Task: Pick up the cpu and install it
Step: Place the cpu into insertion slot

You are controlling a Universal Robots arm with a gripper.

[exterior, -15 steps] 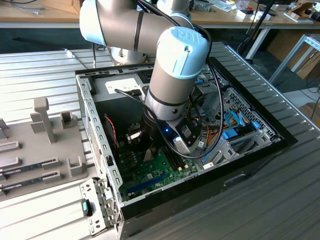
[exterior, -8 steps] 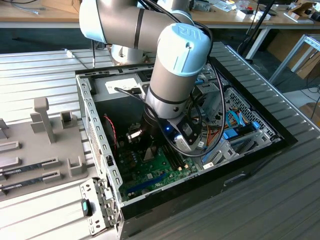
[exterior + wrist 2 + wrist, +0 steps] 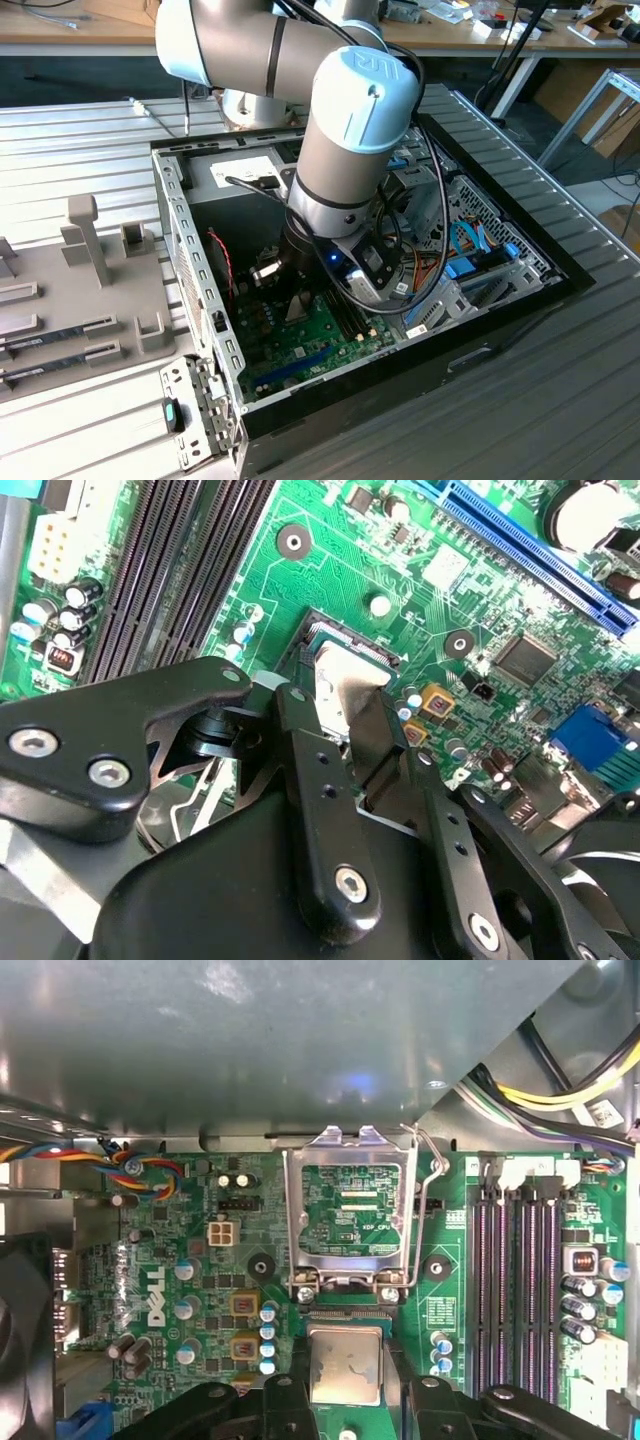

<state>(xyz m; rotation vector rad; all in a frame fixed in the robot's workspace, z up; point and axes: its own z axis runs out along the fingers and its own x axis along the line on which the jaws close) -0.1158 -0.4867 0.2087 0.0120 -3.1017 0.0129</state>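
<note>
Silver-grey cpu [image 3: 345, 1355] clamped by edges in pincer [image 3: 345, 1382], over motherboard socket [image 3: 345, 1316], just beside open retaining frame [image 3: 350, 1215]. Likely light, stiff, slick-topped, fragile underneath; hold opposite edges, keep level.

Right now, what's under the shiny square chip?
The dark socket on the green board: its edge peeks out past the chip. The chip covers the socket's middle, so what's in there is hidden.
</note>
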